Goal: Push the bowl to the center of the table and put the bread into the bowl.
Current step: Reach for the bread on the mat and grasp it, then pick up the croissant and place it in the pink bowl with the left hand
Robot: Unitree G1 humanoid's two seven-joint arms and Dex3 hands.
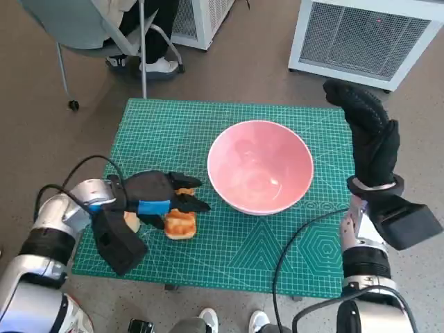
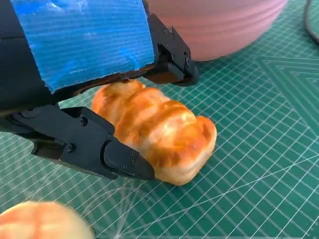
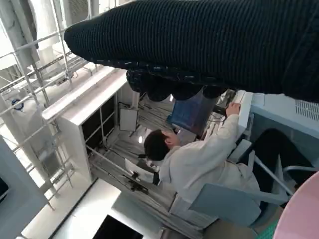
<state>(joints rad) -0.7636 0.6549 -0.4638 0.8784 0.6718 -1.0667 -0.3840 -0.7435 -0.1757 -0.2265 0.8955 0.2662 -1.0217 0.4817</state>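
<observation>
Grasping bread [image 2: 159, 134], left hand [image 1: 156, 194] over mat's left part, right hand [image 1: 371, 132] released, raised beside bowl [image 1: 260, 166].

I'm working in a lab — green cutting mat [image 1: 277, 243] under my arms, white metal cabinets [image 1: 361, 38] on the floor, a person [image 3: 199, 164] at cabled equipment racks.

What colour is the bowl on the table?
The bowl is pale pink, inside and outside. It shows best in the head view.
</observation>
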